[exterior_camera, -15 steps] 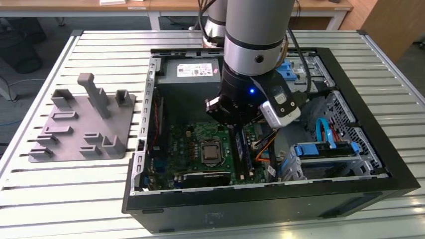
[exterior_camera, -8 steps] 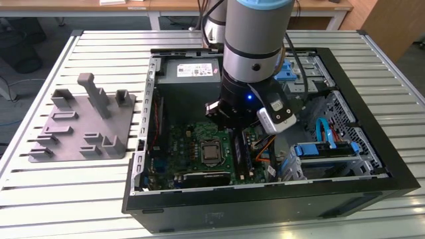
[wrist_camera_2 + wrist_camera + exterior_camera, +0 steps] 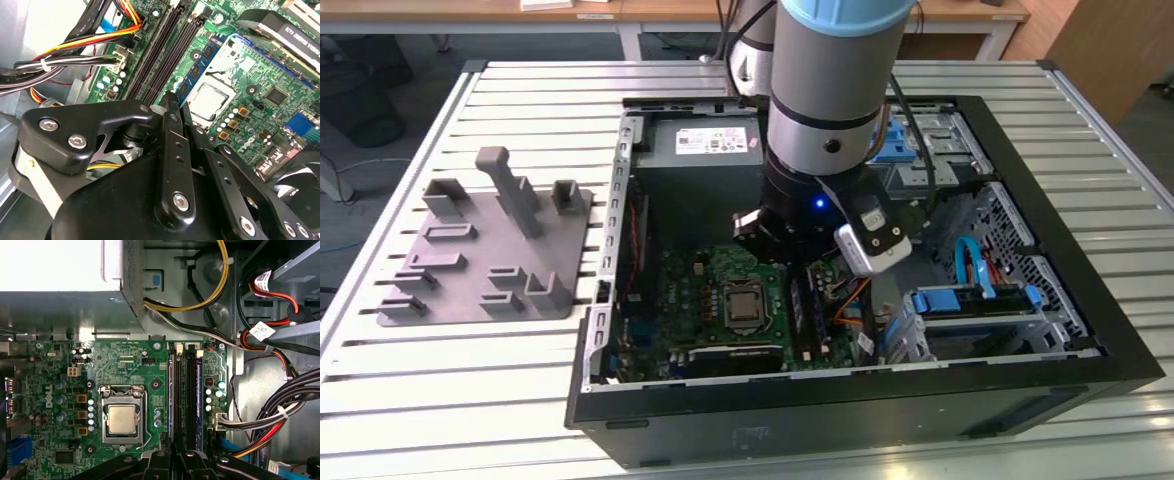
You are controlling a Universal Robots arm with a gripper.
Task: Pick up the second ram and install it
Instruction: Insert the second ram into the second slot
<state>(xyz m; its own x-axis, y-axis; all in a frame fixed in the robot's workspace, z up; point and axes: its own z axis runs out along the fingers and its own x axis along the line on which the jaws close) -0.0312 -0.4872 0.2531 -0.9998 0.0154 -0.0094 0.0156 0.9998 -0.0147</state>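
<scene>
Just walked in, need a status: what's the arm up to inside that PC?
The robot arm is reaching down into the open computer case, right over the motherboard. In the second wrist view its gripper appears closed on a thin blue memory stick, held edge-on above the long black memory slots beside the processor socket. The stick doesn't look seated yet. The grey holder plate sits on the table, on the exterior view's left.
</scene>
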